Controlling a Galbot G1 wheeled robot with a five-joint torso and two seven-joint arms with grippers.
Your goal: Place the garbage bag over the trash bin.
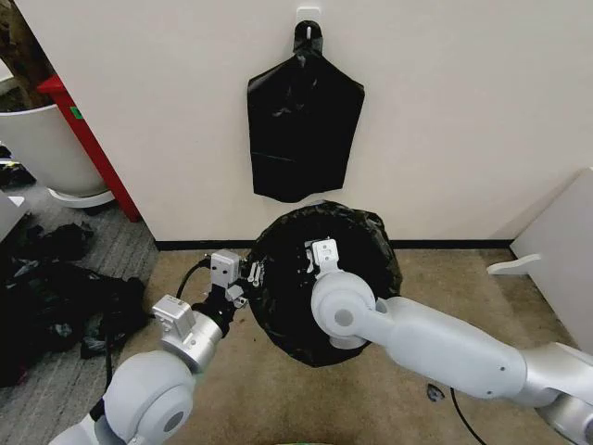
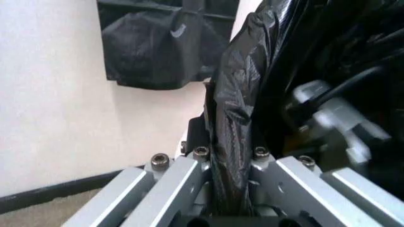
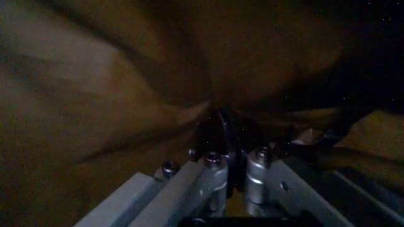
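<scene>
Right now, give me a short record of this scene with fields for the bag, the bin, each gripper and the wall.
garbage bag: black, spread over the bin, covering it
trash bin: hidden under the bag
left gripper: shut on the bag's left edge
right gripper: reaching down inside the bag, shut on a fold of film
wall: a second flat black bag hangs on a hook
</scene>
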